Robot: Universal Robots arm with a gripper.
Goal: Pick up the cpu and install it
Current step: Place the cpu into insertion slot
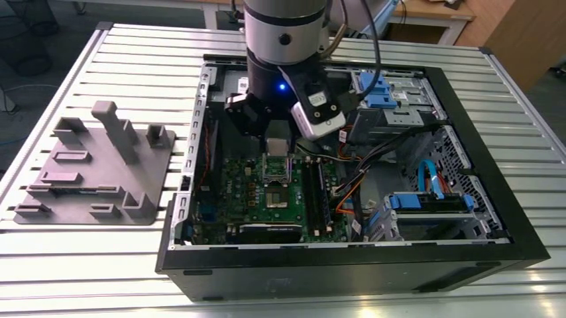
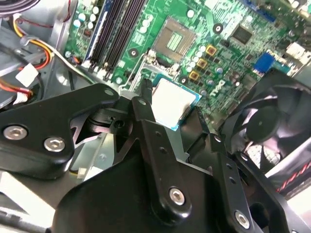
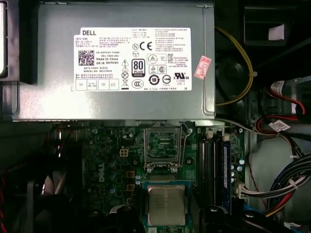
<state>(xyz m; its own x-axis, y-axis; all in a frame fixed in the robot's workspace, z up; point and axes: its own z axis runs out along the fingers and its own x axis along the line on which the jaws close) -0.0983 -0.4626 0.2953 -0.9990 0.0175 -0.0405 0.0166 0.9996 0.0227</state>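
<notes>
The cpu, a small square chip with a pale silver top and a thin blue-green rim, sits between my black fingers. My gripper is shut on the cpu and holds it inside the open computer case. In the exterior view the cpu hangs under the gripper, just above the motherboard's silver socket frame. The first wrist view shows the cpu level, close beside the open socket frame. The socket stands uncovered.
A grey power supply borders the socket. Black memory slots and coloured cables lie on one side, a black fan on the other. The case wall rings the board. A grey plastic tray stands on the exterior view's left.
</notes>
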